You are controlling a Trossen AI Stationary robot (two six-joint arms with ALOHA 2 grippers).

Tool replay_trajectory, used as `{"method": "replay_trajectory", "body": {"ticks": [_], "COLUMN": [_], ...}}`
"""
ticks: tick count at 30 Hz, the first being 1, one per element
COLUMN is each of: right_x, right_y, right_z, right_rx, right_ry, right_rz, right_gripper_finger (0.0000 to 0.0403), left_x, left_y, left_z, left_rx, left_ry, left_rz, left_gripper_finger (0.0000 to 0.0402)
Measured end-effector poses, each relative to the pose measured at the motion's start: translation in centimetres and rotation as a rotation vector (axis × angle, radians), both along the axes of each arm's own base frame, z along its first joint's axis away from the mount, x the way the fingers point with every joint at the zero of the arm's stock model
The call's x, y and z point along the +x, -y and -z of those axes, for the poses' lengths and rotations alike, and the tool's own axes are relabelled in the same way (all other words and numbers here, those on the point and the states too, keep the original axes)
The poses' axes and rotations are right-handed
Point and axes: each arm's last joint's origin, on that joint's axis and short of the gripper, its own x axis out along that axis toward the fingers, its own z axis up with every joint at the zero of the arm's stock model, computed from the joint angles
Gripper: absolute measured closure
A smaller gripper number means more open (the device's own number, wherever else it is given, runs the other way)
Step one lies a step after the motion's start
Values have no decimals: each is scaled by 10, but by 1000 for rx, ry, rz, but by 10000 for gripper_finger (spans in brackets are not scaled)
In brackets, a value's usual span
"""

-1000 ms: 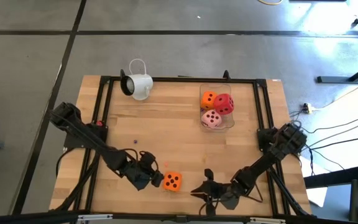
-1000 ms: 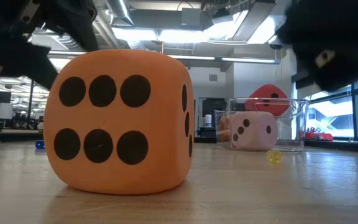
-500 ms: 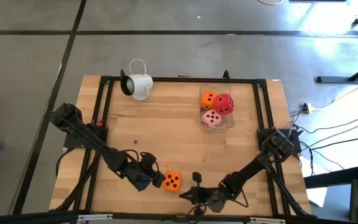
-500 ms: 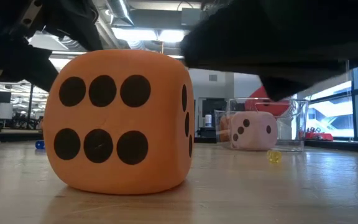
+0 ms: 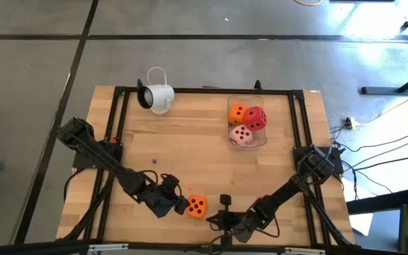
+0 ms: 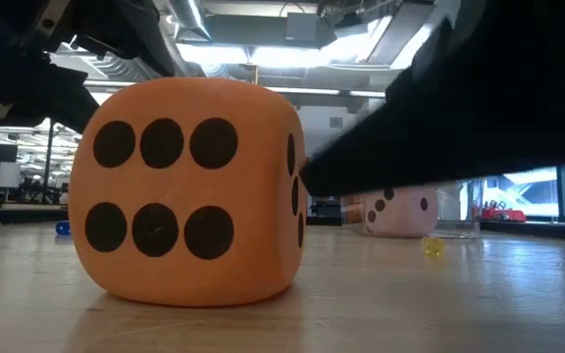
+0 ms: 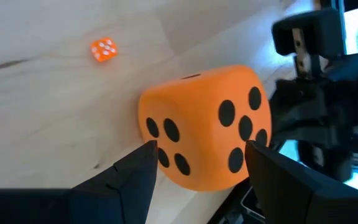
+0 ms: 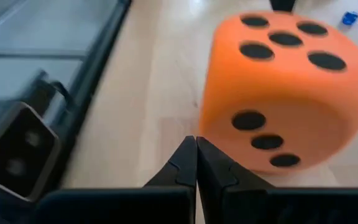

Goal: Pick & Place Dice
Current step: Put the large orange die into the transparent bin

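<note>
— Item, table [image 5: 211, 152]: where's the loose die?

— Orange die [image 5: 197, 206], near front edge; soft, light foam, best pinched across flat faces.

— Grippers?

— Left gripper [image 7: 197, 163]: fingers spread, beside it. Right gripper [image 8: 196, 163]: fingers pressed together, empty, just beside it.

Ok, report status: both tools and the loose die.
Left tool open beside orange die. Right tool shut, close on its other side. Die on table, ungrasped.

No legible text, labels or brands anywhere; only pips on the dice [image 5: 197, 206].
</note>
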Motion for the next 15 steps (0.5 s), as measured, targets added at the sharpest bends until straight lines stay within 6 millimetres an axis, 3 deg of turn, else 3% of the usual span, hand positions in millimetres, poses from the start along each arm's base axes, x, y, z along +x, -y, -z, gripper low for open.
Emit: {"method": "replay_trajectory", "body": {"ticks": [9,15], "right_x": [1,0], "right_y": [8,9], "right_z": [4,6], "right_rx": [-31,-52], "right_ry": [-30,-37], "right_rz": [65,79], "right_gripper_finger": [402,403], "left_x": [15,20], "left_y": [11,13], "left_z": [20,22], "left_rx": [-61,-77], "left_ry": [23,37], "left_rz": [27,44], "left_gripper_finger": [164,164]}}
